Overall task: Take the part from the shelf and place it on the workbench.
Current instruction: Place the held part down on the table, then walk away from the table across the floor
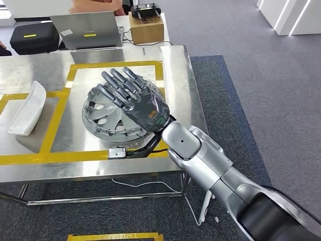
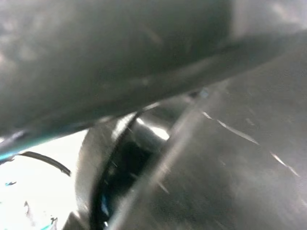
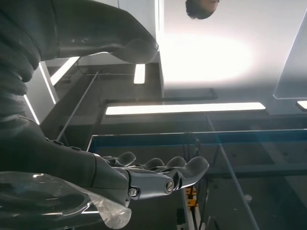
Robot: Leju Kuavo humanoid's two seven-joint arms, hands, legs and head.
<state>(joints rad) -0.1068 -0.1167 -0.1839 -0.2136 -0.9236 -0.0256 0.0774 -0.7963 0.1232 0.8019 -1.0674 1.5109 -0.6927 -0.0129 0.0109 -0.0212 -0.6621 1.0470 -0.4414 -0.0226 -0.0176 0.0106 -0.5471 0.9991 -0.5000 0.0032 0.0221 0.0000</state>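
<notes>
The part is a round grey wheel cover (image 1: 102,118) lying flat on the steel workbench (image 1: 178,75), inside a square of yellow tape (image 1: 56,118). My right hand (image 1: 130,98) lies over the cover's right half with its fingers stretched out and spread toward the far left. In the right wrist view the fingers (image 3: 163,172) are straight, the thumb stands well apart from them, and nothing is between them. The cover's shiny rim (image 3: 54,201) shows beside the fingers. The left wrist view is a dark close blur, and I cannot make out the left hand's fingers in it.
A white tray (image 1: 28,108) lies on the bench at the left. A small white device (image 1: 116,152) fixed to my right wrist is held over the front edge. Behind are a laptop (image 1: 85,30), a black case (image 1: 34,36), a cardboard box (image 1: 145,27) and a person (image 1: 96,5). Carpet lies to the right.
</notes>
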